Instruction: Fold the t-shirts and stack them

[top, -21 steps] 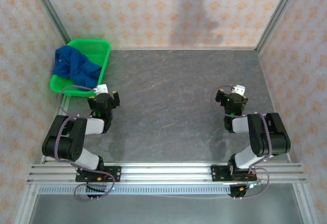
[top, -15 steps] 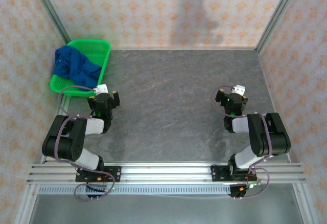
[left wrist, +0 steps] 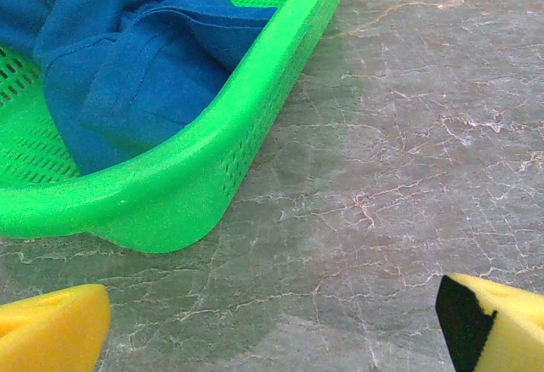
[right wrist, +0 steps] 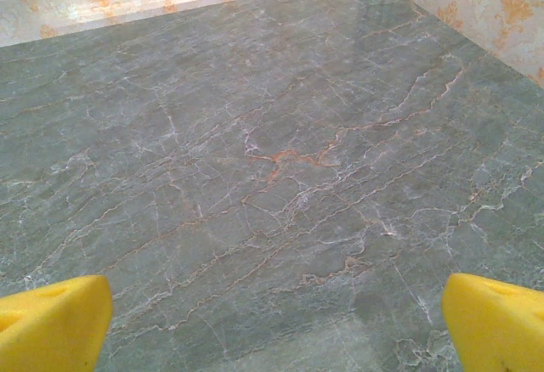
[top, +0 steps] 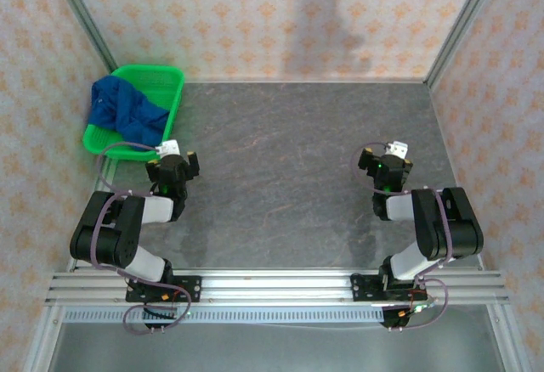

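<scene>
Left wrist view: the yellow fingers (left wrist: 51,329) of the left gripper (left wrist: 272,342) stand spread wide at the bottom corners and hold nothing, with bare marbled table (left wrist: 408,151) between them. Just ahead sits the green basket (left wrist: 246,151), its near corner toward the gripper. The blue t-shirt (left wrist: 127,66) lies crumpled inside it, bunched against the near wall. Across the table, the right gripper (right wrist: 272,329) is likewise wide open and empty, well apart from the basket.

Folding is not begun; the shirt has to come out first. A pinch into the bunched cloth could catch the perforated wall or drag the light basket along. Grabbing several layers at once could lift the shirt tangled and make it hard to spread flat.
</scene>
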`<move>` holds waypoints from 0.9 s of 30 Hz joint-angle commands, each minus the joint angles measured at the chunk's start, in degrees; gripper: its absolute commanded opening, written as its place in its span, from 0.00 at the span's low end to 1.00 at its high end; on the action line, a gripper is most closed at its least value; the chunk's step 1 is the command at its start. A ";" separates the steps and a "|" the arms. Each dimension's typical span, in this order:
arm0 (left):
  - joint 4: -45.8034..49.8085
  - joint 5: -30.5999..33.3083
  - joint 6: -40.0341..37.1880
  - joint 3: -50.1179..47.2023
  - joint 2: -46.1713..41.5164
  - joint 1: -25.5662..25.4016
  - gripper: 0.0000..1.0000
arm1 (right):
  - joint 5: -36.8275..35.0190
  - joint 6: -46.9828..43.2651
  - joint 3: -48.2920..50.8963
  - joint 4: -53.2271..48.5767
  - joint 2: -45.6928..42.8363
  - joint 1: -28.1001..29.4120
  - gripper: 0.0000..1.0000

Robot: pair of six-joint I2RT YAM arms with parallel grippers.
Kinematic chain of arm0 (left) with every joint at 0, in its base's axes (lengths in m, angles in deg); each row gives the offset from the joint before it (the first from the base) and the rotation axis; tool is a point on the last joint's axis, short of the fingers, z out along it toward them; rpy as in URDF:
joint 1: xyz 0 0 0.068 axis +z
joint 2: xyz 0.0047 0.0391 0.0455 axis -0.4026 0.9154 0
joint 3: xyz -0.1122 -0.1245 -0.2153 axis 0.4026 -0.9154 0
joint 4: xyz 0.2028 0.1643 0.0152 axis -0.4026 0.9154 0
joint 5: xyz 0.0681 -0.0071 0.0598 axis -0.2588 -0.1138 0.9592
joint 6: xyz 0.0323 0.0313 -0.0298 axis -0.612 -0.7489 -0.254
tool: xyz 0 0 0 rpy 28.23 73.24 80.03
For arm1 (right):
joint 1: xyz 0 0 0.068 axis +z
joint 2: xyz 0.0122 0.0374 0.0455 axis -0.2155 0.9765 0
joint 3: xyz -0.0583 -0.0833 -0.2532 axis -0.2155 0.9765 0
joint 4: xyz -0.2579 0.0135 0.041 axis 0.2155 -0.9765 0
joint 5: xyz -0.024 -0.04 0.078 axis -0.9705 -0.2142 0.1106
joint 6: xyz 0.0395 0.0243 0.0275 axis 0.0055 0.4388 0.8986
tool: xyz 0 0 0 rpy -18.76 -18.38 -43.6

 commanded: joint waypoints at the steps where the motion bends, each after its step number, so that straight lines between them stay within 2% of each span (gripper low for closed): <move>1: -1.20 0.35 -1.04 1.23 -0.76 0.08 1.00 | -1.06 -0.53 -1.05 1.57 0.46 0.15 0.99; 16: -0.95 -0.59 -1.54 1.42 -1.39 0.12 1.00 | 0.20 -0.66 -1.06 0.86 -0.67 -0.02 0.99; 18: 10.91 -3.13 -2.91 6.90 -4.40 -0.29 1.00 | 1.71 -1.74 -1.85 -3.78 -5.33 0.35 0.99; 19: 17.58 -3.36 -3.61 10.40 -5.57 -0.73 1.00 | -0.10 -1.09 -3.23 -10.57 -8.93 0.94 0.99; 22: 25.26 -6.27 -4.79 14.10 -9.58 -2.63 1.00 | -2.14 1.00 -6.83 -27.21 -16.59 2.72 0.99; 27: 39.73 -7.14 4.20 18.81 -17.55 -4.97 1.00 | -0.29 6.99 -12.23 -48.00 -27.87 5.84 0.99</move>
